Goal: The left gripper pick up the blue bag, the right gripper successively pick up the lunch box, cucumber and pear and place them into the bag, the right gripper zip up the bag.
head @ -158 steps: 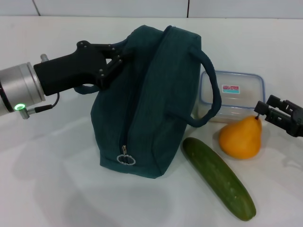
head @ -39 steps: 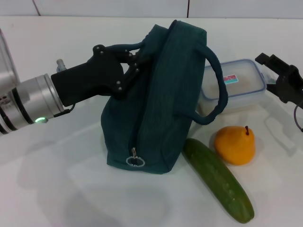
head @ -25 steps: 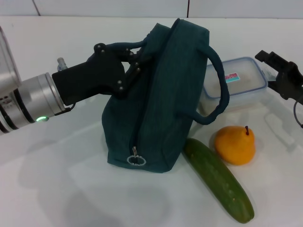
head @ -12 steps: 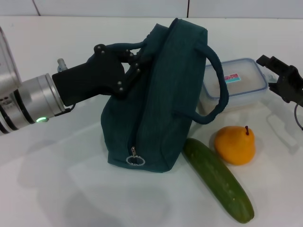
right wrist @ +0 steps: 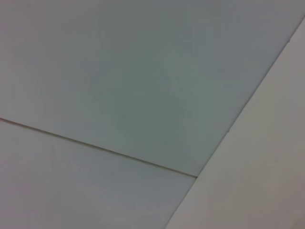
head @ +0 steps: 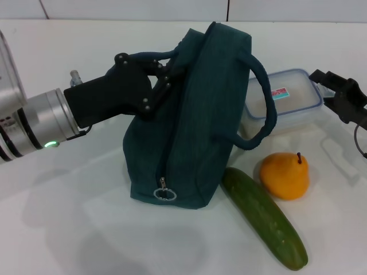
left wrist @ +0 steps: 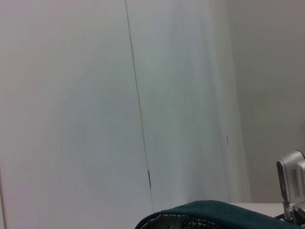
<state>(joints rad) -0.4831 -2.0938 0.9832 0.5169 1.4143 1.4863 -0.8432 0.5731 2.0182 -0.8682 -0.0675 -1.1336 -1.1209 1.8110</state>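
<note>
The blue bag (head: 189,114) stands upright in the middle of the white table, zipper pull low on its front. My left gripper (head: 163,71) is shut on the bag's fabric at its top left. The bag's top edge (left wrist: 205,214) shows in the left wrist view. The clear lunch box (head: 287,100) with a blue-rimmed lid lies behind the bag's right handle. My right gripper (head: 328,89) hovers open just off the box's right end. The orange pear (head: 285,175) and the green cucumber (head: 264,217) lie in front of the box.
The white table (head: 69,229) stretches to the left and front of the bag. A white wall (head: 114,8) runs along the back. The right wrist view holds only plain wall panels (right wrist: 119,86) and the white table top.
Since 6.3 s ago the bag has been drawn right and up, and my right gripper went from beside the pear to the lunch box's right end. In the last second it sank slightly.
</note>
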